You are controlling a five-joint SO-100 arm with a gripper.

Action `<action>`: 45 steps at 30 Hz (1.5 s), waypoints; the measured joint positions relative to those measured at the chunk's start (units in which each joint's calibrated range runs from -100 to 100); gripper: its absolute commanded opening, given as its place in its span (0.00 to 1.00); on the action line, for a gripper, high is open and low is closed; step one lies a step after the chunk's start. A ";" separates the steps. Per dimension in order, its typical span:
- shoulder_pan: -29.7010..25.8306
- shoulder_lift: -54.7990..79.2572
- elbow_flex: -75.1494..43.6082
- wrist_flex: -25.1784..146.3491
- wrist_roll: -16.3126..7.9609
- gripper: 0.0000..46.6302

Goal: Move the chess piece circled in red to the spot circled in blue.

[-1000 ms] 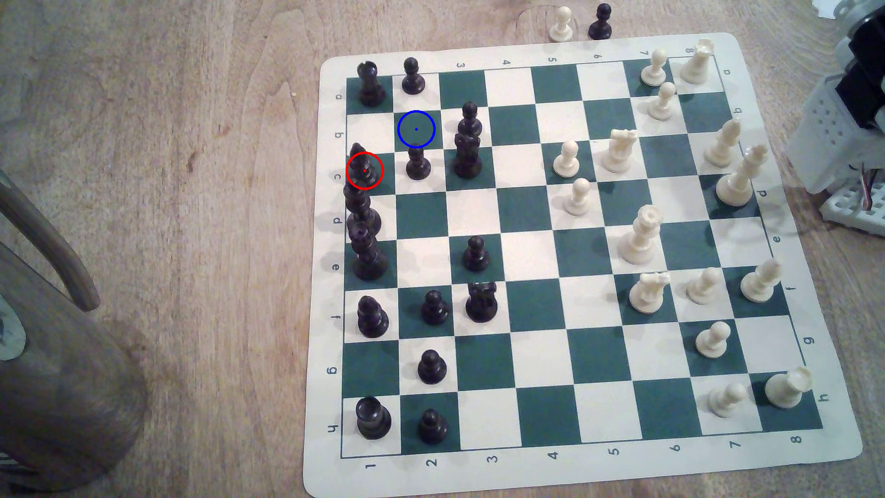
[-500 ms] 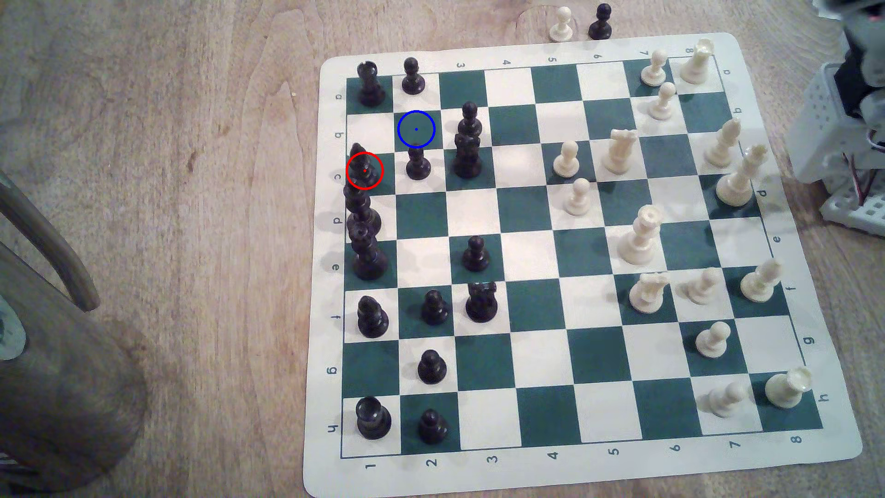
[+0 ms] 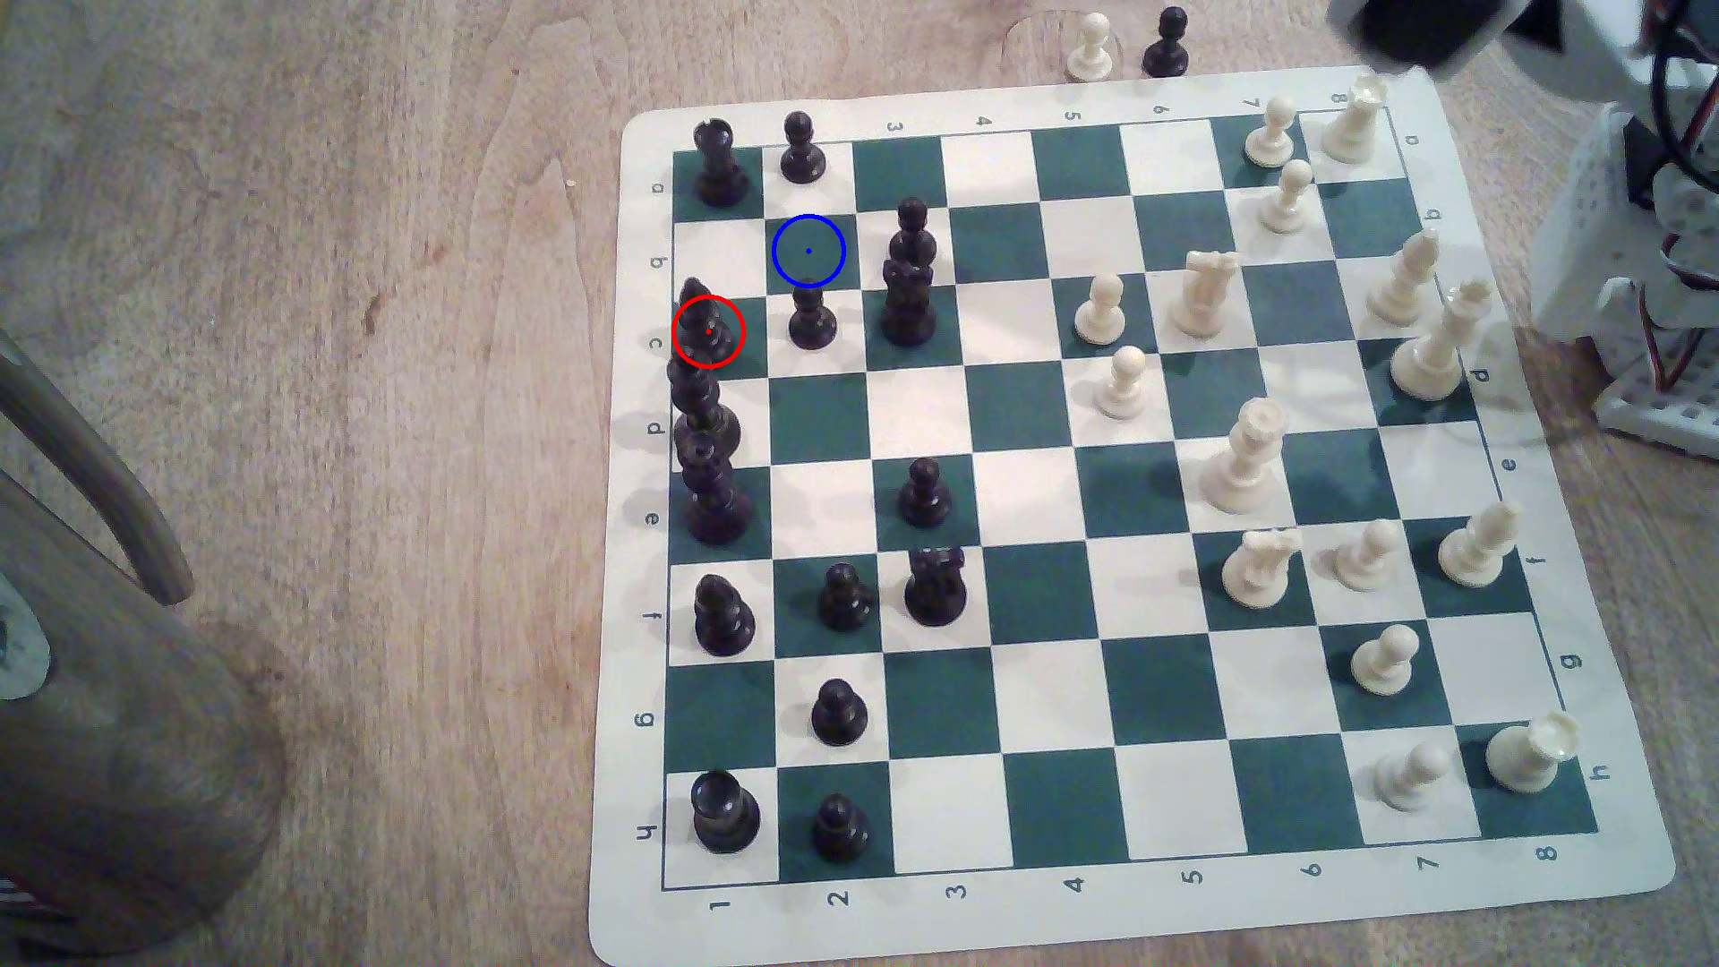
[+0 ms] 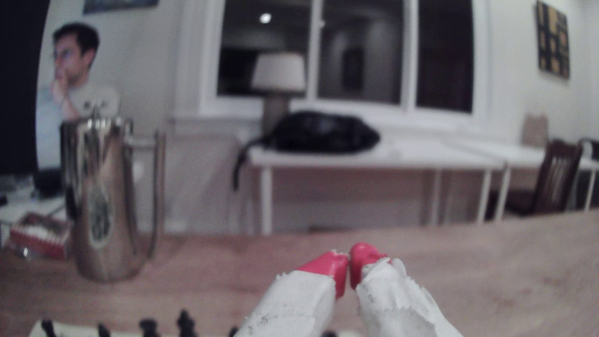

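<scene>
The chess piece circled in red (image 3: 699, 311) is a black bishop-like piece on a green square at the board's edge on the exterior view's left, with taller black pieces crowding just below it. The spot circled in blue (image 3: 808, 251) is a bare green square one column right and one row up, with a black pawn (image 3: 812, 319) right below it. My arm (image 3: 1414, 37) hangs blurred over the board's far right corner, far from both. In the wrist view my gripper (image 4: 349, 259) is shut, its red tips touching with nothing between them, held level above the table.
The chessboard mat (image 3: 1023, 93) carries black pieces on the exterior view's left and white ones on its right. Two pawns (image 3: 1126, 46) stand off the mat at the top. A metal jug (image 3: 121, 744) stands left of the board. A person (image 4: 77, 81) sits behind it.
My arm has swung up from the exterior view's right edge, so a dark blurred part now hangs over the board's top right corner. No piece has moved.
</scene>
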State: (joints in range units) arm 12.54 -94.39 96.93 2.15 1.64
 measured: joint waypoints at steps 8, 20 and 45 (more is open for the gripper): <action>-4.94 24.63 -28.83 25.34 -3.61 0.08; -4.94 80.44 -79.89 37.61 -12.99 0.21; -7.96 123.00 -133.30 55.46 -22.81 0.31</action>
State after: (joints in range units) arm 4.57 28.61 -36.38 57.61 -21.17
